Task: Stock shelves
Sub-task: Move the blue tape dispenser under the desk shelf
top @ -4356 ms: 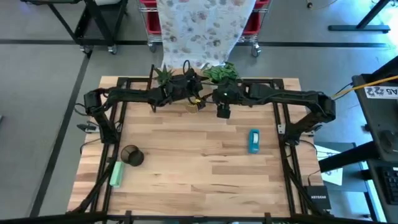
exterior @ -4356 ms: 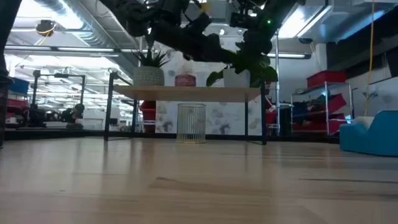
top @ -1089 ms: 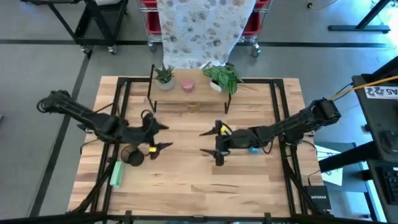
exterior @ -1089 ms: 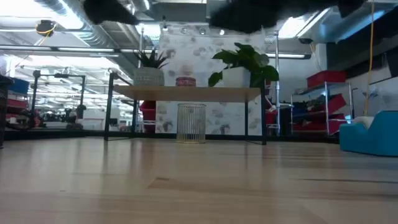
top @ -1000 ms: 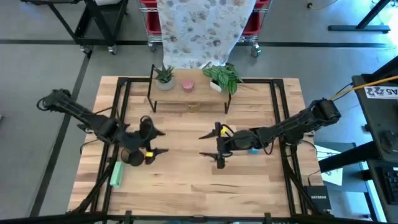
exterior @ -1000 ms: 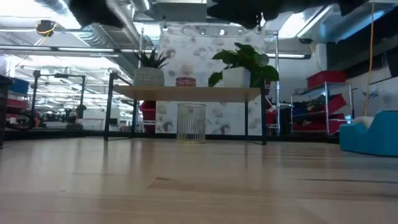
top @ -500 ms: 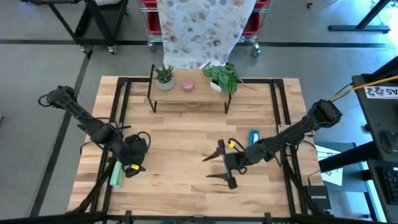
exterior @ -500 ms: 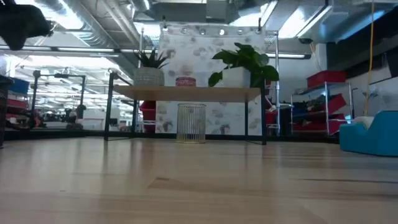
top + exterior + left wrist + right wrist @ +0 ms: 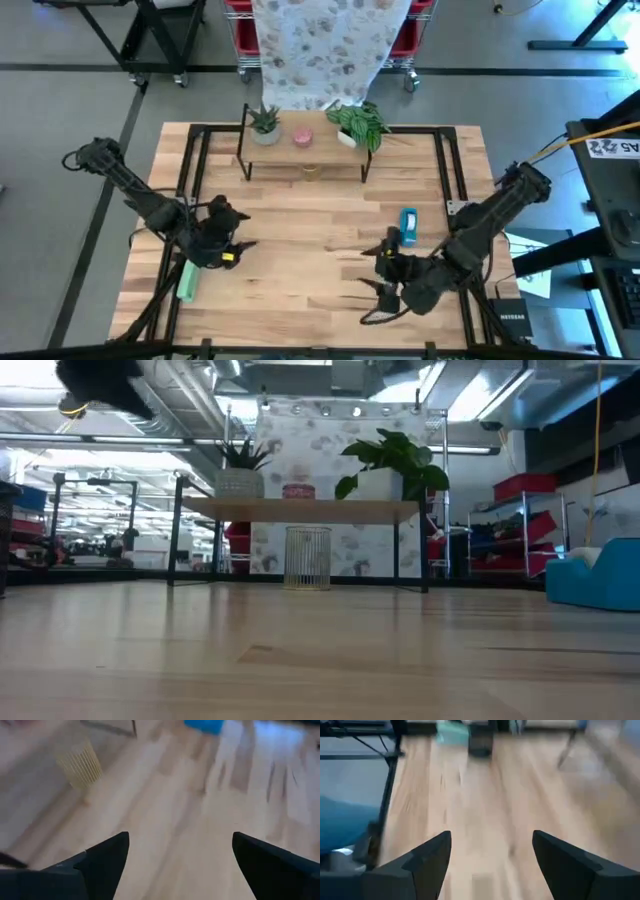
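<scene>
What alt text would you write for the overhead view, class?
Both arms are at the table's left and right sides, grippers over the table, left pincer and right pincer open and empty. The shelves at the far edge hold two plants and a pink pot.

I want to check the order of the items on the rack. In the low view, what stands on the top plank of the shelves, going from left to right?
On the shelves: spiky plant in a pale pot → small pink container → leafy green plant in a white pot.
</scene>
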Controlling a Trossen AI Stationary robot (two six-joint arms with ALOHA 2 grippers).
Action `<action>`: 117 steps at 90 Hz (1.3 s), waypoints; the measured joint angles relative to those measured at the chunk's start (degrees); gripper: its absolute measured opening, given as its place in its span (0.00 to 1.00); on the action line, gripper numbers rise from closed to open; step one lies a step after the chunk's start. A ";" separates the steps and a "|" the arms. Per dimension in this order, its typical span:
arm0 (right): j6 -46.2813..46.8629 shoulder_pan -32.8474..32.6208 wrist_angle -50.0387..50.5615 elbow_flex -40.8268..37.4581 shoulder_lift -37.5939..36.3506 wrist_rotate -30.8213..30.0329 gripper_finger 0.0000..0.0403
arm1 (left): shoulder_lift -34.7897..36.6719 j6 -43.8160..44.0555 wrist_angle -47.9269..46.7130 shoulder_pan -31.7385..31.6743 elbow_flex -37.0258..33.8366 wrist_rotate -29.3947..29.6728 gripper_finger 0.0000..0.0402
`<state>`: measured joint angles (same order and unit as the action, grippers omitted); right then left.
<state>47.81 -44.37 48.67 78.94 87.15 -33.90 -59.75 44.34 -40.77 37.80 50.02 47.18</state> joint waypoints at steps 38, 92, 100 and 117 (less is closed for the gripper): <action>51.63 -11.39 10.14 -7.87 8.73 4.53 0.66 | 0.00 -5.82 7.08 -1.81 0.00 13.34 0.84; 81.27 -14.21 23.14 -10.43 36.47 0.24 0.66 | -0.02 -5.54 6.99 -3.41 0.00 13.75 0.84; 81.61 -13.30 24.11 -10.43 38.26 -1.46 0.66 | -0.07 -5.51 6.97 -3.41 0.00 13.68 0.84; 80.82 -11.92 27.30 -11.05 39.05 -1.72 0.66 | -0.07 -5.37 7.17 -3.48 0.00 13.62 0.84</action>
<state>128.63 -56.30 75.97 67.89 126.20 -35.62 -59.81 38.97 -33.61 34.33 50.02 60.80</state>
